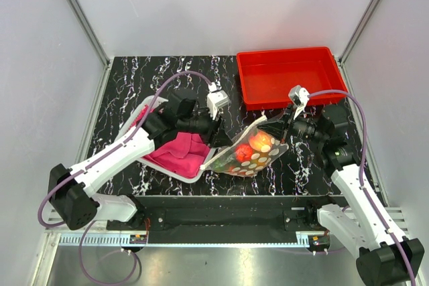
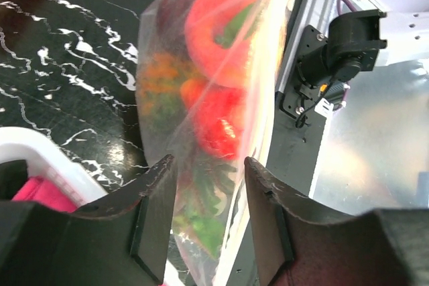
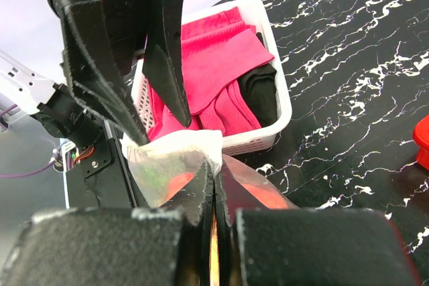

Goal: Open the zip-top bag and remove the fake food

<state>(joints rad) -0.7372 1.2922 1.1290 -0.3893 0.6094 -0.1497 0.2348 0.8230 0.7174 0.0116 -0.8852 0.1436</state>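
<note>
The zip-top bag (image 1: 249, 157) hangs clear and dotted between both arms at the table's front middle. Fake food (image 1: 259, 143) shows through it: peach-orange and red pieces. My right gripper (image 1: 275, 127) is shut on the bag's right upper edge; in its wrist view the jaws (image 3: 214, 182) pinch the film of the bag (image 3: 161, 172). My left gripper (image 1: 221, 140) stands open at the bag's left end. In the left wrist view its fingers straddle the bag (image 2: 201, 65), which holds orange-red fruit (image 2: 221, 31) and green leaves. The left gripper (image 3: 164, 128) has its tips at the white zip strip.
A white mesh basket (image 1: 191, 177) with pink cloth (image 1: 177, 149) sits left of the bag, under the left arm. A red tray (image 1: 288, 75) stands at the back right. The table's front edge and the arm-mount rail lie just below the bag.
</note>
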